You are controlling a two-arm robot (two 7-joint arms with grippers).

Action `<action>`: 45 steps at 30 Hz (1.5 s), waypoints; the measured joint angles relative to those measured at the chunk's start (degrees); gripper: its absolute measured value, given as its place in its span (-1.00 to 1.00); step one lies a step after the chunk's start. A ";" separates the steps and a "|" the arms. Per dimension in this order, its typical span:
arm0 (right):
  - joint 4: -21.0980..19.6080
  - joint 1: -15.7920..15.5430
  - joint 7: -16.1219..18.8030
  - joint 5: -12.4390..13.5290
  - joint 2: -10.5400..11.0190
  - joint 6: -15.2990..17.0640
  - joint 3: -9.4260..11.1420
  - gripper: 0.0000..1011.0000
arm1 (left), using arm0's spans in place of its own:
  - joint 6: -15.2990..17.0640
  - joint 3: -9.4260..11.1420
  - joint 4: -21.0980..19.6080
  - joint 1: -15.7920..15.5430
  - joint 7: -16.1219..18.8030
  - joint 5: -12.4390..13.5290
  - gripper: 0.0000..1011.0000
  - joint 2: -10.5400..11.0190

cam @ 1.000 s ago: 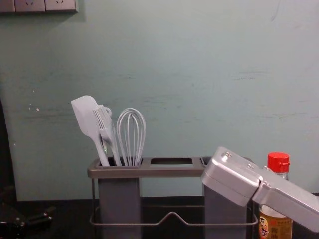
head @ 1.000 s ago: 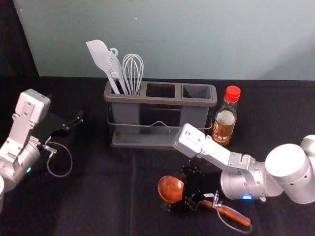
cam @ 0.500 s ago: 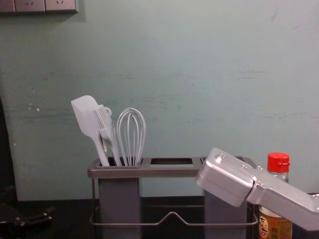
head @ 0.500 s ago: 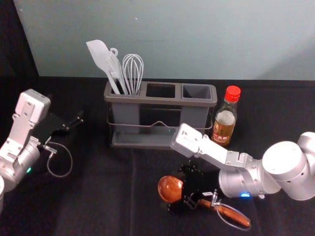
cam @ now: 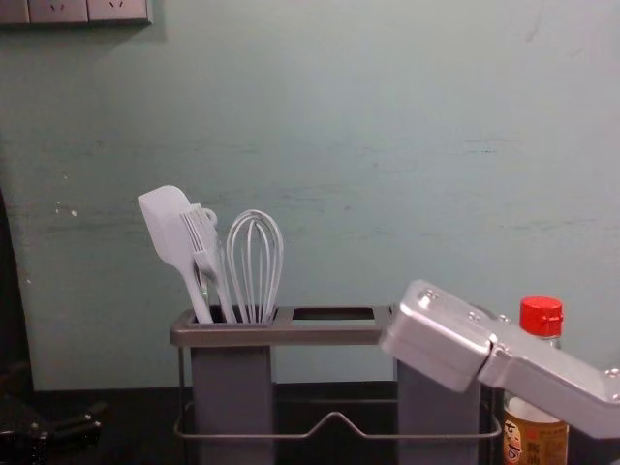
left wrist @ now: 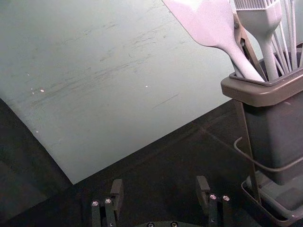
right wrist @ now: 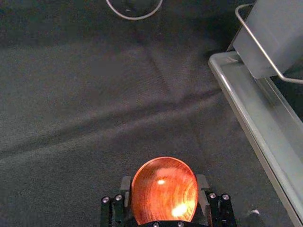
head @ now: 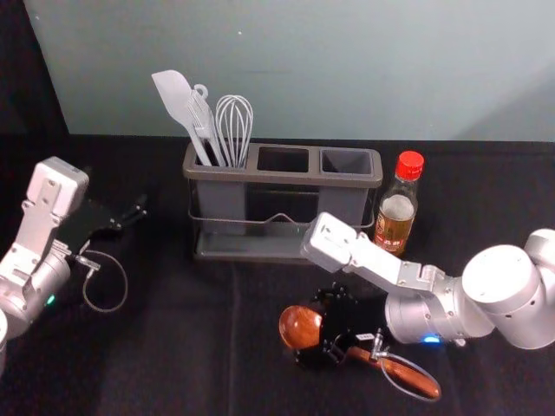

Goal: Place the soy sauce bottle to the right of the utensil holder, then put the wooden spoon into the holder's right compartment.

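The utensil holder [head: 282,177] stands forward of both arms, the soy sauce bottle [head: 397,212] at its right, the left gripper [left wrist: 160,186] parked open off its left. Nearer the body, the wooden spoon [head: 299,327] slants, bowl clasped by the right gripper [right wrist: 164,183], handle [head: 412,377] running back and rightward; the right compartment [head: 347,162] lies ahead, so the handle probably must swing down.

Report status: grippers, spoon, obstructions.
Left gripper open, left of holder. Right gripper closed on wooden spoon at bowl end, before holder. Soy sauce bottle upright, right of holder. Right compartment empty, unblocked.
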 joint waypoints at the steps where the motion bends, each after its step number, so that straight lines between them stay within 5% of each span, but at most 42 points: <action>1: -0.11 -0.05 0.00 0.16 0.06 0.01 0.19 0.65 | 0.00 0.00 0.00 0.00 0.00 0.00 0.99 0.00; 6: -1.57 -0.58 -0.36 1.23 0.77 -0.43 1.84 0.66 | 0.00 0.00 0.00 0.00 0.00 0.00 0.99 0.00; 10: -4.09 -2.55 -2.16 3.92 1.86 -3.24 5.55 0.66 | 0.00 0.00 0.00 0.00 0.00 0.00 0.99 0.00; 17: -9.36 -9.21 -7.39 11.74 3.40 -12.78 15.17 0.66 | 0.00 0.00 0.00 0.00 0.00 0.00 0.99 0.00; 25: -11.27 -14.73 -10.69 17.47 2.71 -24.51 21.65 0.66 | 0.00 0.00 0.00 0.00 0.00 0.00 0.99 0.00; 36: -10.27 -19.31 -13.27 17.51 -1.90 -41.73 26.46 0.65 | 0.00 0.00 0.00 0.00 0.00 0.00 0.99 0.00; 45: -8.04 -20.16 -14.03 16.54 -5.99 -49.32 28.58 0.66 | 0.00 0.00 0.00 0.00 0.00 0.00 0.99 0.00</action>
